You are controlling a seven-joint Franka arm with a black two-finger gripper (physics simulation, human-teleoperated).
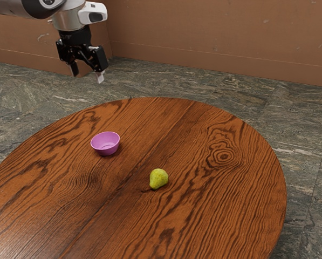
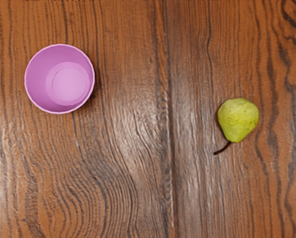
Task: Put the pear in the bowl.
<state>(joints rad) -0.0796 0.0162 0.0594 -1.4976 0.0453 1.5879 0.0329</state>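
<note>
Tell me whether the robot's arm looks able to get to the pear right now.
Probably yes: the open gripper hangs high above the table, and the pear lies there uncovered, apart from the bowl. Nothing visible blocks the way down.

Round wooden table, purple bowl, green pear lying apart

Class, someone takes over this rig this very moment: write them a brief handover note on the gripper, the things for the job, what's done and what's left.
Gripper: the black two-finger gripper is open and holds nothing, raised above table height.
Things: the yellow-green pear with a dark stem lies on the round brown wooden table, apart from the round purple bowl. The bowl stands upright and empty.
Done: no part of the placing; the pear is outside the bowl.
Left: grasp the pear, lift it, carry it over the bowl, lower and release it.
</note>
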